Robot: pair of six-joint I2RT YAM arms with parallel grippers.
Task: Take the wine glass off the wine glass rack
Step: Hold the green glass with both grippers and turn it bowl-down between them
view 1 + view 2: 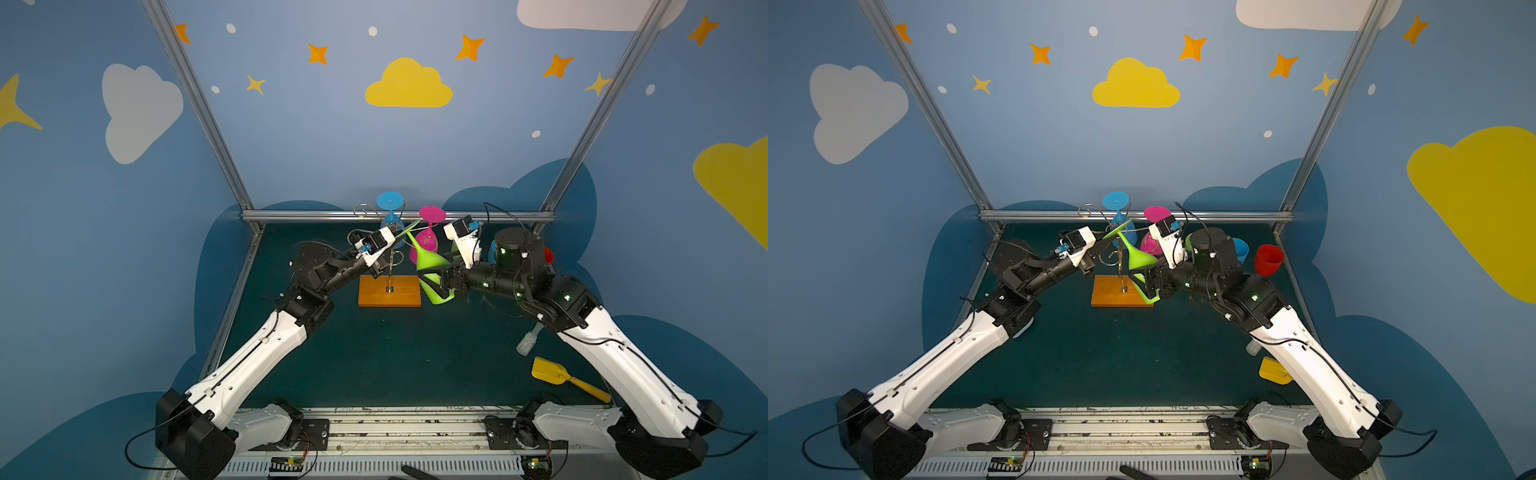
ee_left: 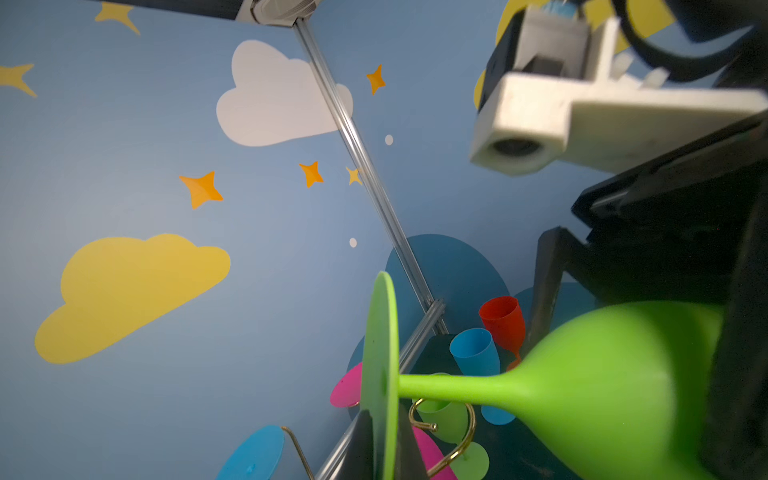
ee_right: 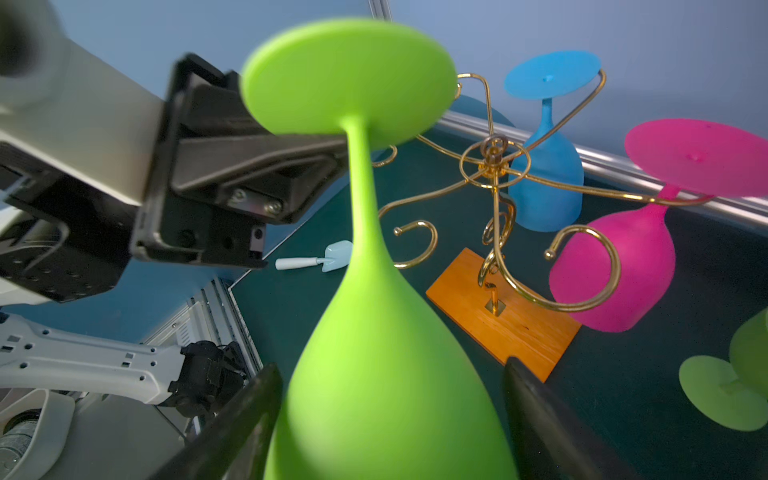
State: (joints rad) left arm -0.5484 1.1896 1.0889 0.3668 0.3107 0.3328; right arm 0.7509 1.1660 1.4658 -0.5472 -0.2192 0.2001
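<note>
The wine glass [image 1: 432, 262] [image 1: 1140, 259] is lime green and hangs tilted, foot up and bowl down, beside the wine glass rack [image 1: 390, 291] [image 1: 1113, 293]. That rack is a gold wire stand [image 3: 494, 162] on an orange wooden base. My left gripper [image 1: 399, 237] [image 1: 1102, 239] [image 2: 384, 440] is shut on the rim of the glass's flat foot. My right gripper [image 1: 436, 282] [image 1: 1144, 282] [image 3: 390, 365] is closed on the bowl, one finger on each side. A gold curl [image 2: 461, 440] sits close under the stem.
A blue glass [image 1: 390, 201] and a pink glass [image 1: 432, 214] hang upside down on the rack's far arms. A red cup [image 1: 1268, 259], a blue cup [image 1: 1239, 249] and another green glass [image 3: 723, 390] stand behind my right arm. A yellow scoop [image 1: 548, 370] and a white brush [image 1: 528, 343] lie at the right.
</note>
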